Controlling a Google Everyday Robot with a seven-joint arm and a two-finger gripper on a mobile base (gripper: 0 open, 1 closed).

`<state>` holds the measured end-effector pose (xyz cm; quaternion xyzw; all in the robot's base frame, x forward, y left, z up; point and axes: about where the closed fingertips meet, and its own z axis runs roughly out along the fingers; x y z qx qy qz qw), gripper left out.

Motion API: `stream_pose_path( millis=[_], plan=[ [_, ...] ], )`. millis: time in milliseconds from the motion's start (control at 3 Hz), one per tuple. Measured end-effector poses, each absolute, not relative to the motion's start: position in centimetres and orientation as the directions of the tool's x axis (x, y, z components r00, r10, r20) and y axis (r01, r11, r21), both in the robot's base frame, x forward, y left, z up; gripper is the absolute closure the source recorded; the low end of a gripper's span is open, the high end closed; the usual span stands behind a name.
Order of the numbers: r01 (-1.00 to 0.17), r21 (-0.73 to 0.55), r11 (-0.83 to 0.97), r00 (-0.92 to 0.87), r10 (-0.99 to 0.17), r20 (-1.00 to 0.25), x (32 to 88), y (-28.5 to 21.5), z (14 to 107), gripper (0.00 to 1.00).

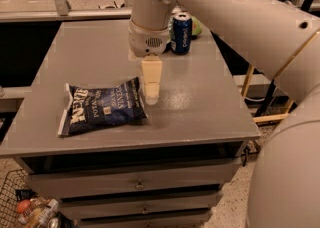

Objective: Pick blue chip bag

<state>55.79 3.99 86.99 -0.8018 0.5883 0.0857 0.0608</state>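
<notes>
The blue chip bag lies flat on the grey table, toward the front left, dark navy with white lettering and white crimped ends. My gripper hangs from the white arm and points down just to the right of the bag's right end, close to the tabletop. It holds nothing that I can see.
A blue soda can stands at the back of the table, with a green snack pouch partly hidden behind it. The table has drawers below its front edge. A wire basket with items sits on the floor at lower left.
</notes>
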Motion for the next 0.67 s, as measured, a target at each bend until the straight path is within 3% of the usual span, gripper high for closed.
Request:
stream_pose_path(
  millis=[333,667],
  plan=[
    [-0.937,0.025,-0.347,0.335,-0.919,-0.207,55.6,6.3,86.1,0.00],
    [-0.928,0.052,-0.368,0.350,-0.913,-0.211,55.7,7.8,85.0,0.19]
  ],
)
